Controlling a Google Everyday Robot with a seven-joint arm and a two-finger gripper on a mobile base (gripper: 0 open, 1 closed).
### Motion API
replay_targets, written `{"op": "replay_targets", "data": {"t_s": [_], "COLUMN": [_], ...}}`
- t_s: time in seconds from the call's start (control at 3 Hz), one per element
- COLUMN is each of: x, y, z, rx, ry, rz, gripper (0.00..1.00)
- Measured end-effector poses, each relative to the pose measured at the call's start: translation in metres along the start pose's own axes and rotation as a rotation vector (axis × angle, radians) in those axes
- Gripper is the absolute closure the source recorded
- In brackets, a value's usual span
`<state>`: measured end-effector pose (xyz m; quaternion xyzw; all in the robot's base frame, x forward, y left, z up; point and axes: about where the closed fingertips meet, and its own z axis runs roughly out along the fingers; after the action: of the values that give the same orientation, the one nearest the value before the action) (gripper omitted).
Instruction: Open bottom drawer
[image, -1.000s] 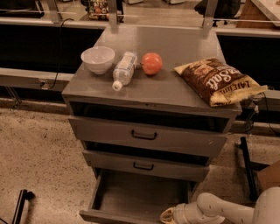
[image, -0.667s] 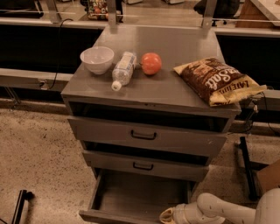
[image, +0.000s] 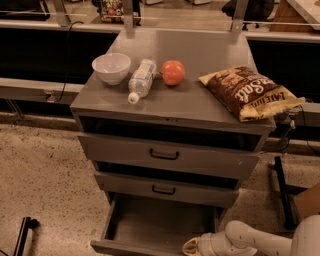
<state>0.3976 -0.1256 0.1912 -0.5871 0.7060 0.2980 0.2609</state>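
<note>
– Since the bottom drawer (image: 150, 225) stands well out of the cabinet, where does the gripper (image: 192, 246) sit against it?

– Right at the drawer's front panel, low at the bottom edge of the view, below the front edge of the worktop (image: 200, 105), just right of its middle. The white arm (image: 250, 237) reaches in from the right. The gripper looks to be touching the panel or just beside it, and I cannot tell whether it is clamped on anything; the handle is out of sight.

– Which way does the drawer run?

– Its front panel lies left to right, parallel to the worktop's front edge, and it slides straight out from under that edge. The plain grey inside shows from above, so I judge the task nearly done or done. Any further pull would go straight out, square to the panel.

– And the other two?

– The middle drawer (image: 165, 189) and the top drawer (image: 165, 156) each stand out a little, with a dark gap above each.

– What's on top?

– A white bowl (image: 111, 67) near the left edge, a plastic bottle (image: 140, 80) lying beside it, a round orange-red fruit (image: 173, 72) near the middle, and a bag of chips (image: 250, 92) at the right edge, its corner hanging over. All are well apart from the gripper.

– The room?

– A speckled floor (image: 45, 175), dark shelving behind, and black stands at either side.
</note>
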Motion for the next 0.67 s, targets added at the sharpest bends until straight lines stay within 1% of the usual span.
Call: {"op": "replay_targets", "data": {"t_s": [0.67], "x": [0.0000], "y": [0.0000], "z": [0.0000], "rx": [0.000], "ry": [0.000], "rz": [0.000], "gripper": [1.00]}}
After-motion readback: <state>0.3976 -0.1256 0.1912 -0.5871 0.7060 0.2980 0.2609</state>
